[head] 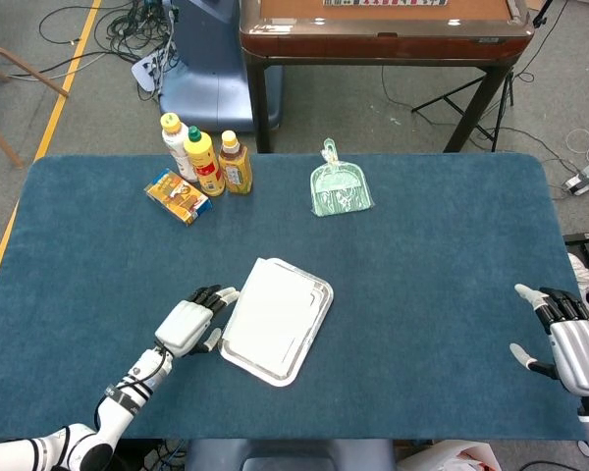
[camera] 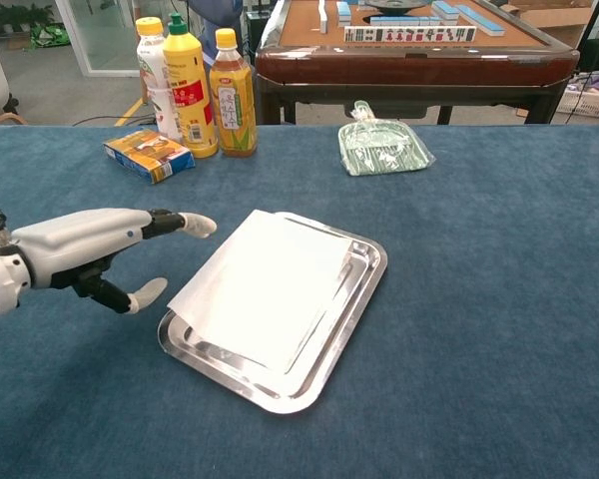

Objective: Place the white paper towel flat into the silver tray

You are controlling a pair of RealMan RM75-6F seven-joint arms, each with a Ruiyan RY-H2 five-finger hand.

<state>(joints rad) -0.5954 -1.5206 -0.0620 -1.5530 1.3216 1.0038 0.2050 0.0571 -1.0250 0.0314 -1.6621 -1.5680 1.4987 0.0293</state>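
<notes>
White paper towel (camera: 268,283): lies flat in the silver tray (camera: 351,299), centre of frame, left edge overhanging the rim. Left hand (camera: 90,244): just left of tray, fingers spread, holding nothing. Right hand (head: 569,341): lower right, fingers spread, holding nothing. Counter (head: 442,255): blue cloth.

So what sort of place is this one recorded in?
Probably an indoor lab or workshop, not a home: loose cables on the grey floor, a mahjong table behind the blue table, and a tripod.
</notes>
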